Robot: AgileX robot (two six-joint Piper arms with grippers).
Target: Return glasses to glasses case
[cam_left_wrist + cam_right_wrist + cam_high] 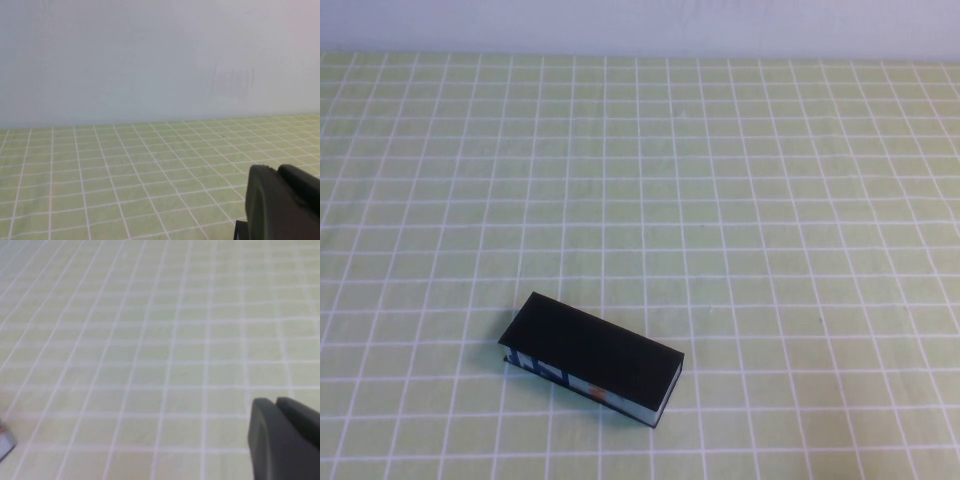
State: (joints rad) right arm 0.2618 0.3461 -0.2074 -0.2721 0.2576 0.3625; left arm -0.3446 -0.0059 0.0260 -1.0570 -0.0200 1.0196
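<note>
The glasses case [592, 358] is a black rectangular box lying slantwise on the checked cloth, front and left of centre in the high view. Its lid is shut, and the blue, white and orange pattern shows on its near long side. The glasses are not in view in any frame. Neither arm shows in the high view. My left gripper [277, 170] is shut and empty above bare cloth, facing the back wall. My right gripper [276, 402] is shut and empty above bare cloth.
A green cloth with a white grid [740, 200] covers the whole table. A pale wall [150, 60] stands at its far edge. A small grey and red edge [3, 439] shows at the border of the right wrist view.
</note>
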